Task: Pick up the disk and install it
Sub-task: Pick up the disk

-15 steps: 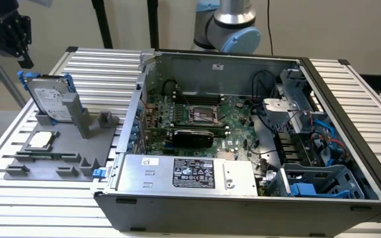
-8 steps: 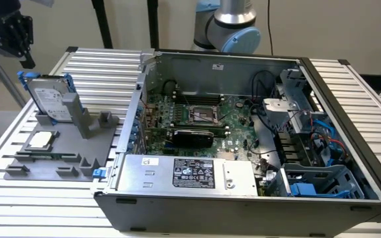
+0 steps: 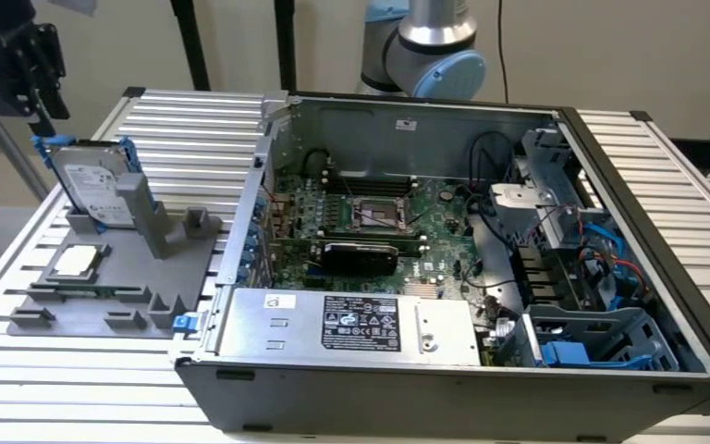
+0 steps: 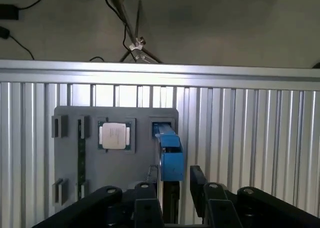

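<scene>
The disk (image 3: 90,190) (image 4: 169,148) stands on edge in its blue carrier (image 3: 49,148), slotted into a grey holder (image 3: 96,310) directly beneath the claw (image 3: 41,92) (image 4: 174,177). The claw hovers just above the disk's upper edge. Its fingers (image 4: 197,178) are spread and grip nothing, one to each side of the disk's line. A square processor chip (image 3: 75,261) (image 4: 114,136) lies flat in the same holder, beside the disk. The holder rests on the slatted bench (image 3: 182,111). Well away from the claw sits the open computer case (image 3: 454,231), with the power supply box (image 3: 343,319) inside it.
</scene>
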